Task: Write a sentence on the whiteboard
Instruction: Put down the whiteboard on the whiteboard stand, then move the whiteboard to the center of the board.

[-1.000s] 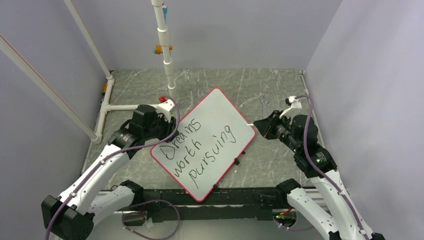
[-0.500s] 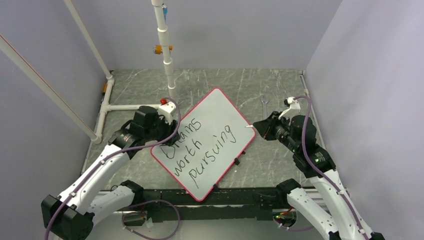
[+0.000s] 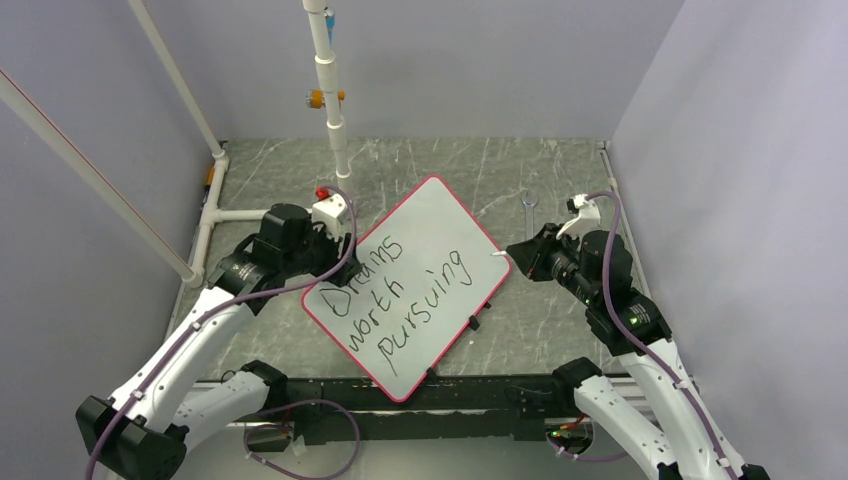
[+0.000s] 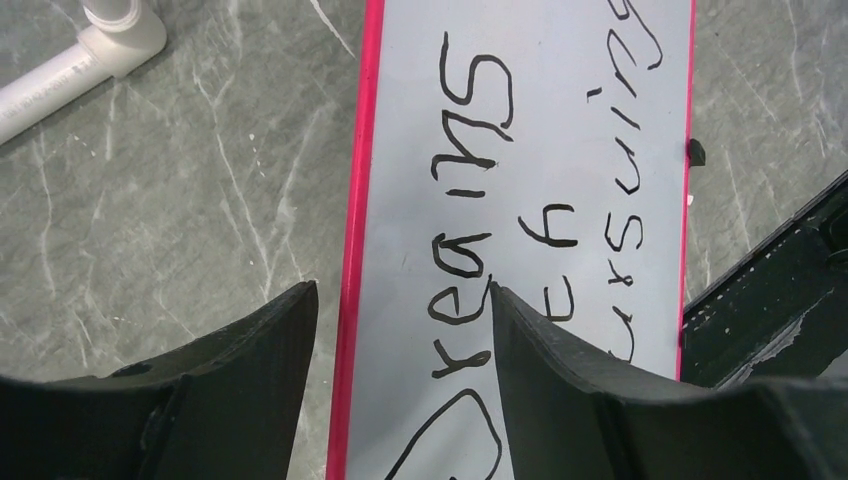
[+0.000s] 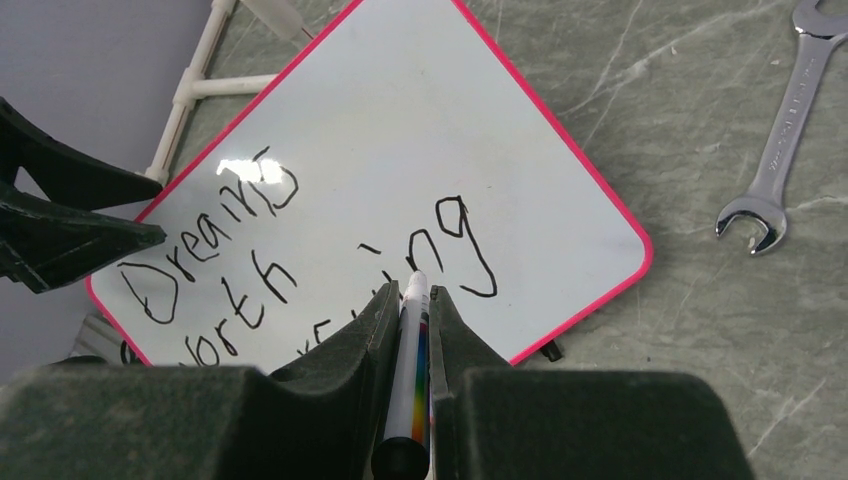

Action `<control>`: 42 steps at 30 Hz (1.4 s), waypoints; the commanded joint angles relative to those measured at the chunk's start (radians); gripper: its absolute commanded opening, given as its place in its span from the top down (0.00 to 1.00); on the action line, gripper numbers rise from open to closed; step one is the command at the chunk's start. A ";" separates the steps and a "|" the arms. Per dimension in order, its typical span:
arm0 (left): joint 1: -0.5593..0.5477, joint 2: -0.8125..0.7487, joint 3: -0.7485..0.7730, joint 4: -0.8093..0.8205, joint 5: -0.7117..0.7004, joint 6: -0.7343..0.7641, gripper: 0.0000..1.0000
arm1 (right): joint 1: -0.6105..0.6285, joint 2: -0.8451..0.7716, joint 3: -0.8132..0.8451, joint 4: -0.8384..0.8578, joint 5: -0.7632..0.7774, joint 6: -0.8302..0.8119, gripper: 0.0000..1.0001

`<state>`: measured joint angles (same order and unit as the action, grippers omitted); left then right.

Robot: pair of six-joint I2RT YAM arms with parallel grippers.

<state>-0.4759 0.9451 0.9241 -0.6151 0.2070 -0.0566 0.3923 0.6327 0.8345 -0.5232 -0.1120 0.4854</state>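
The whiteboard (image 3: pixel 432 218) lies turned like a diamond on the grey table, with a thin red rim. The sentence (image 3: pixel 398 295) "Dreams worth pursuing" stands on it in black, in three lines. My left gripper (image 3: pixel 335 258) is open and empty; in the left wrist view it (image 4: pixel 400 292) hovers astride the board's (image 4: pixel 400 150) red left rim, over "Dreams" (image 4: pixel 470 190). My right gripper (image 3: pixel 515 250) is shut on a white marker (image 5: pixel 410 380), its tip held above the board (image 5: pixel 420 120) near the end of "pursuing" (image 5: pixel 455 240).
A silver wrench (image 3: pixel 528 210) lies right of the board and also shows in the right wrist view (image 5: pixel 785 150). A small black piece (image 3: pixel 474 322) sits by the board's lower right edge. White pipes (image 3: pixel 240 213) stand at the back left. A dark rail (image 3: pixel 480 395) runs along the near edge.
My left wrist has barely moved and is still over the board's left rim. The right arm and the board have barely moved.
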 commanded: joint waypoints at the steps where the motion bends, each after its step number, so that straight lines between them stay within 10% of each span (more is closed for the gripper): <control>1: -0.003 -0.032 0.070 -0.022 -0.023 0.000 0.32 | 0.001 -0.011 0.022 0.004 0.018 -0.021 1.00; 14: -0.071 0.038 0.248 -0.123 0.099 0.138 0.26 | 0.001 0.012 0.137 -0.105 0.199 -0.057 1.00; 27: -0.517 0.285 0.342 0.121 0.043 0.498 0.26 | -0.002 0.202 0.457 -0.206 0.368 -0.053 1.00; 42: -0.678 0.745 0.462 0.240 0.267 0.607 0.55 | -0.001 0.222 0.572 -0.267 0.443 -0.068 1.00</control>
<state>-1.1378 1.6329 1.3304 -0.4332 0.3954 0.5236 0.3923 0.8604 1.3796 -0.7689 0.3073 0.4335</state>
